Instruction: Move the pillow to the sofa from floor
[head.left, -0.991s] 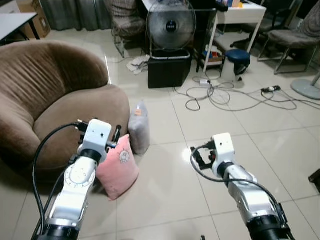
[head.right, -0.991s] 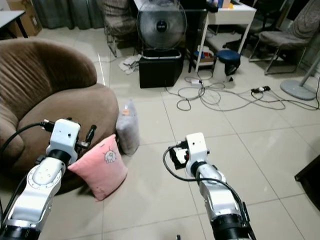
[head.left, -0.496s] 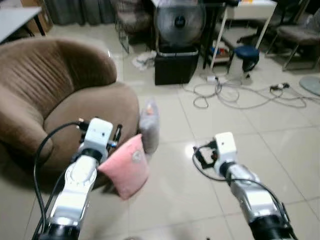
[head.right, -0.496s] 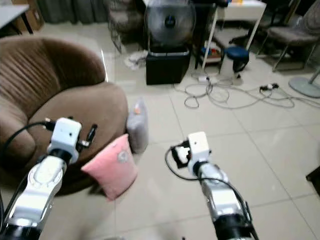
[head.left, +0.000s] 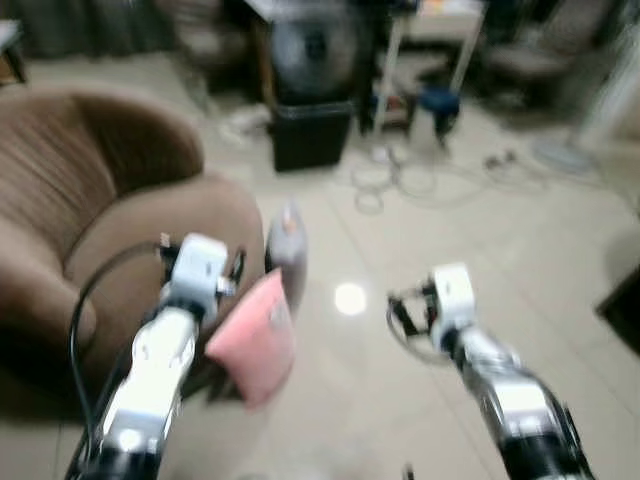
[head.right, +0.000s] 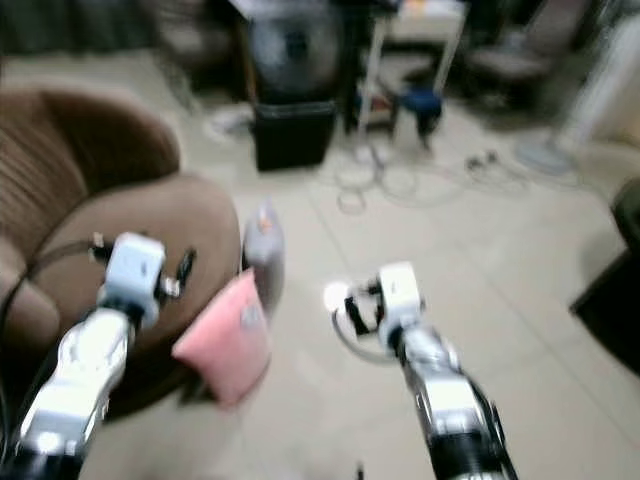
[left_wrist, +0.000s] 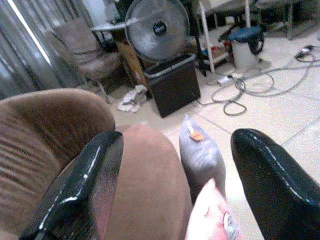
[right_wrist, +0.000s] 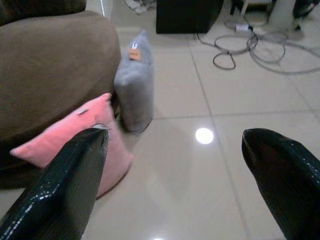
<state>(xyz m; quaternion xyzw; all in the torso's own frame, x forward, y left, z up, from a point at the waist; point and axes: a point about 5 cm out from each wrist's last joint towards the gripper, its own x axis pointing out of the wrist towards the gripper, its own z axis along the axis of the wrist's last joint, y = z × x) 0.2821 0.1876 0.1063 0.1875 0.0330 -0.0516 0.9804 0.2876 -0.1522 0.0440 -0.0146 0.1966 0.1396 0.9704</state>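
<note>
A pink pillow (right_wrist: 65, 138) stands on the tiled floor, leaning against the front of the brown sofa (right_wrist: 55, 60). A grey pillow (right_wrist: 134, 85) stands upright just beyond it, also against the sofa. My left gripper (left_wrist: 176, 140) is open and held above the pink pillow (left_wrist: 210, 217), near the sofa seat's edge, holding nothing. My right gripper (right_wrist: 175, 136) is open over bare floor to the right of both pillows, apart from them. The head views are blurred; there the pink pillow (head.left: 255, 335) sits below my left wrist.
A round fan (left_wrist: 157, 29) sits on a black box (left_wrist: 175, 82) beyond the sofa. Loose cables (left_wrist: 250, 85) trail over the tiles near a white desk and a blue stool (left_wrist: 245, 37). Open tiled floor (right_wrist: 200, 190) lies right of the pillows.
The head camera has swung and the picture has blurred. Both arms and both pillows hold about the same places relative to each other.
</note>
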